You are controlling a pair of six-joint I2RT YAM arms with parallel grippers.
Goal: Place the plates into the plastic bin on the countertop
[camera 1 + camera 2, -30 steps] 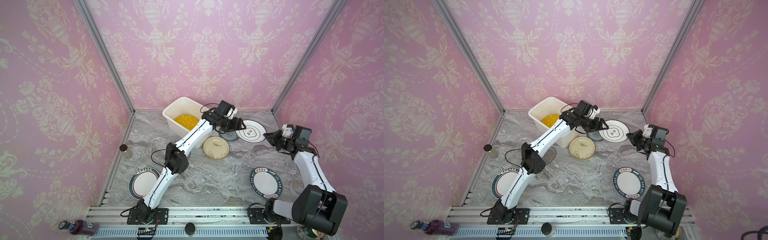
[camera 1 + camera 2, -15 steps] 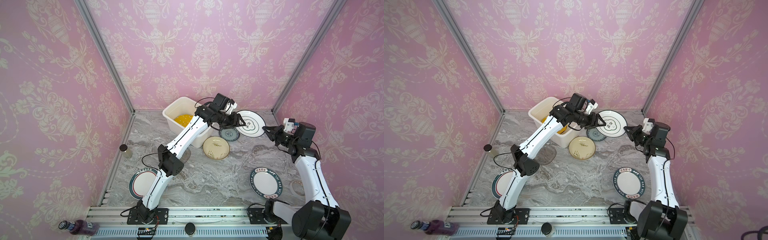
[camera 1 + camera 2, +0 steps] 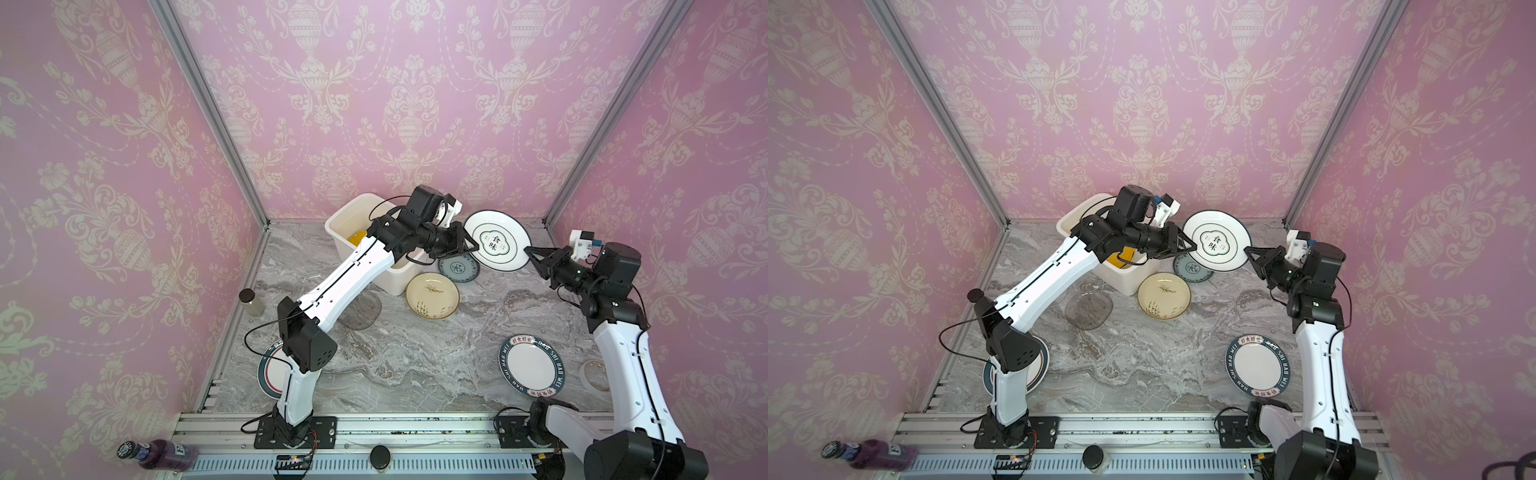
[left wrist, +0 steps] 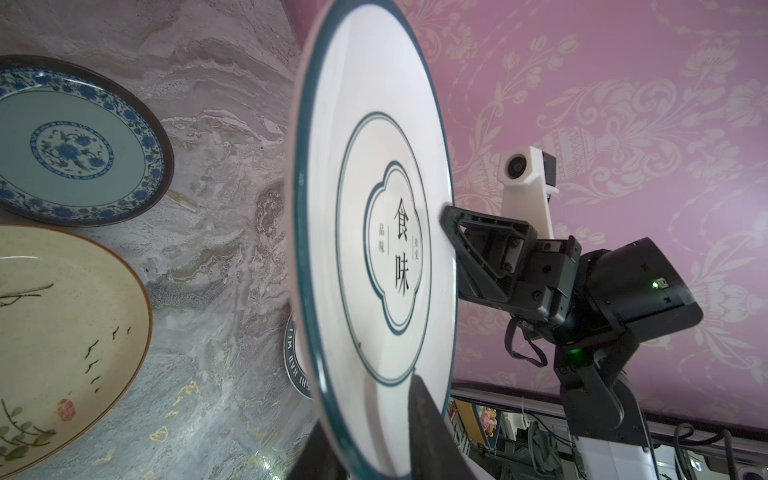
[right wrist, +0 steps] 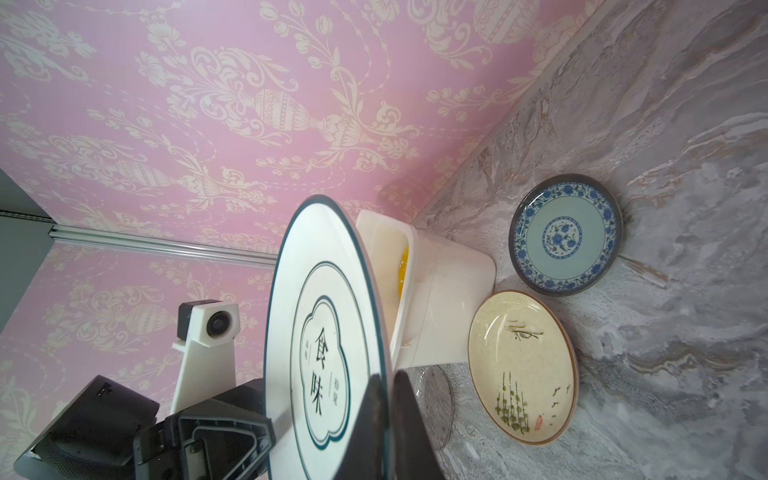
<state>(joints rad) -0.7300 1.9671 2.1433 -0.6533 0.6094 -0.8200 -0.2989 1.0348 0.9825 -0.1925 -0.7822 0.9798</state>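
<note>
the desk (image 3: 415, 374) is a grey marble-patterned slab with white and brown veins. the white bin (image 3: 397, 279) stands at its far left. by the bin's near right corner lie the small blue patterned plate (image 3: 459, 268) and the cream plate (image 3: 432, 296), close together. the smoky glass plate (image 3: 359, 311) lies before the bin, partly hidden. the lettered dark-rimmed plate (image 3: 532, 371) lies near right, with the tape roll (image 3: 596, 374) beside it. another dark-rimmed plate (image 3: 270, 370) lies near left, half hidden. the dark-lidded jar (image 3: 251, 302) stands at the left edge.
</note>
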